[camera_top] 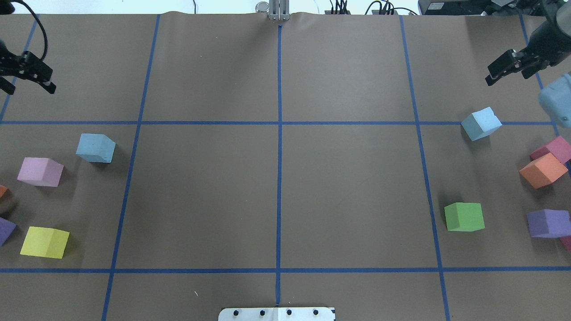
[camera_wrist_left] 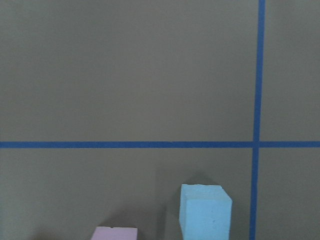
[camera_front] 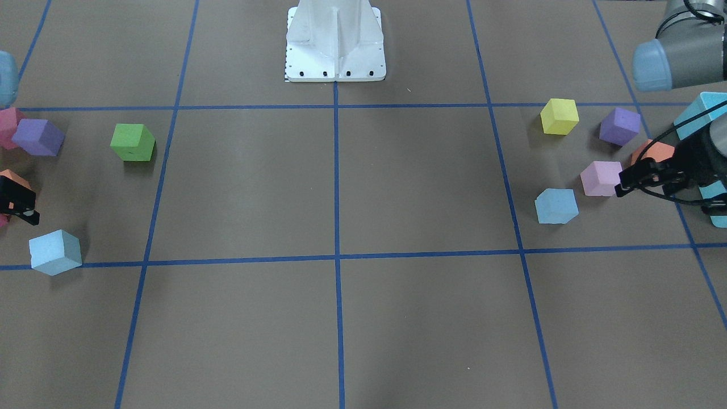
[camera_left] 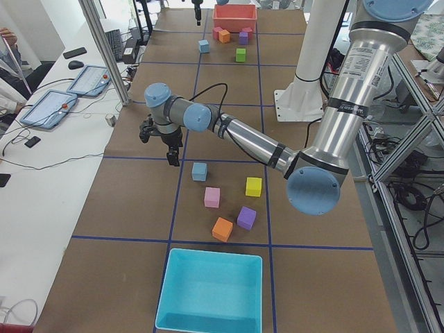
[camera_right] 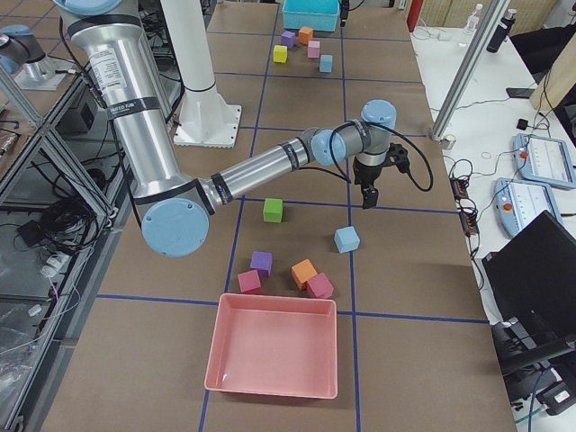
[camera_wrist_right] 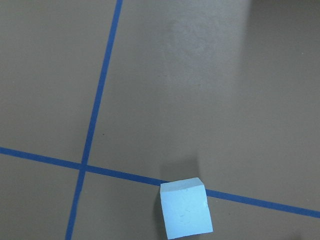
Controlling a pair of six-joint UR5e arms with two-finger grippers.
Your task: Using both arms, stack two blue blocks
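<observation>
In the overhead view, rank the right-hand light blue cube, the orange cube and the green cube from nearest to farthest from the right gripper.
1. Light blue cube: on the tape line, just below the right gripper in that view.
2. Orange cube: by the view's right edge, further down.
3. Green cube: lowest of the three, towards the robot's side.

The overhead camera sits behind the white base pedestal [camera_top: 276, 314] and looks forward and down, so the pedestal lies at its bottom edge. The front-facing camera faces it from across the table [camera_front: 341, 341], steeply down, with the pedestal at the top. Both share the blue tape lines [camera_top: 279, 178] before the pedestal. The side cameras look along the table from either end, high and distant. Each wrist camera looks down from close, one on the left blue block [camera_wrist_left: 205, 212], the other on the right blue block [camera_wrist_right: 185, 207].
</observation>
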